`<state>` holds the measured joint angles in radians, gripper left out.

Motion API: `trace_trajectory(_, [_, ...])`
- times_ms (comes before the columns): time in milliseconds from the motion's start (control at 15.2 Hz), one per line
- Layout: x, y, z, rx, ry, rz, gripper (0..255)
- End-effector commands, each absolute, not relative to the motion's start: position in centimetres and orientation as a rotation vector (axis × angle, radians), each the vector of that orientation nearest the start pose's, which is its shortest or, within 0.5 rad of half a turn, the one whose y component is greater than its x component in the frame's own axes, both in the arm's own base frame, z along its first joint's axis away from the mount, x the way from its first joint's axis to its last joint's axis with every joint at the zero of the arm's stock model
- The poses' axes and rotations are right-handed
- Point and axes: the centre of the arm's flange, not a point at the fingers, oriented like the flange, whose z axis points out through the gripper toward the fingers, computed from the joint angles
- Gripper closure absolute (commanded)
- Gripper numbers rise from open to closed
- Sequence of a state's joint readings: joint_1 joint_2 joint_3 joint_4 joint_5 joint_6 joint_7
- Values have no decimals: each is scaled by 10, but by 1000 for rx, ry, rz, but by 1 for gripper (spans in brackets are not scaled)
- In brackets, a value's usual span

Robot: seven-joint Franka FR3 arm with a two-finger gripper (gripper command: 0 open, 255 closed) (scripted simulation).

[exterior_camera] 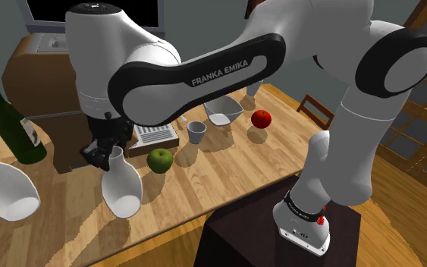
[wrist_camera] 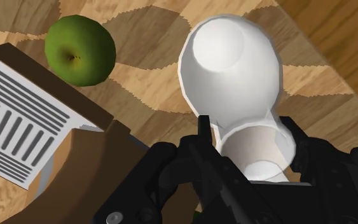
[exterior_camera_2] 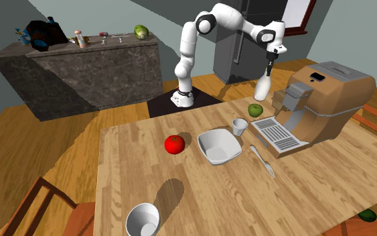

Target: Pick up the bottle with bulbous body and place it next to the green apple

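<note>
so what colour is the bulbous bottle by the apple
Plain white, clearest in the wrist view, where the bottle stands beside the green apple.

Red apple [exterior_camera: 262,118], white bowl [exterior_camera: 224,111], grey cup [exterior_camera: 196,131]

This was a home kitchen with a place to eat. A wooden table [exterior_camera_2: 146,194] carried a brown coffee machine [exterior_camera_2: 327,100], a white bowl [exterior_camera_2: 219,146], a small cup [exterior_camera_2: 240,126], a fork [exterior_camera_2: 263,161], a red apple [exterior_camera_2: 174,144] and a green apple [exterior_camera_2: 255,110]. Beyond it, at the second exterior view's far left, stood a dark stone counter [exterior_camera_2: 86,74] with small kitchen things on top. A grey refrigerator [exterior_camera_2: 230,57] rose against the far wall. A wooden chair [exterior_camera_2: 46,208] stood near the table on plank flooring.
</note>
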<state>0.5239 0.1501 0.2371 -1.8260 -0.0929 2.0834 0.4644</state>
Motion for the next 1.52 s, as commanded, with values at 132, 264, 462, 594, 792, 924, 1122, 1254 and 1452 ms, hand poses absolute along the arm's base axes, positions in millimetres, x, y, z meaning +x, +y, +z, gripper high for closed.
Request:
trace_trajectory(132, [452,416,442,-3068,-516,-187,255])
trace_trajectory(264, [452,416,433,-3068,-516,-187,255])
trace_trajectory(462, [452,416,433,-3068,-516,-187,255])
trace_trajectory(594, [452,416,433,-3068,-516,-187,255])
trace_trajectory(792, [452,416,433,-3068,-516,-187,0])
trace_trajectory(924, [452,416,433,-3068,-516,-187,0])
trace_trajectory(1122, [452,416,433,-3068,-516,-187,0])
trace_trajectory(1254, [449,415,460,-3068,-516,-187,0])
trace_trajectory(1452, [446,413,483,-3068,-516,-187,0])
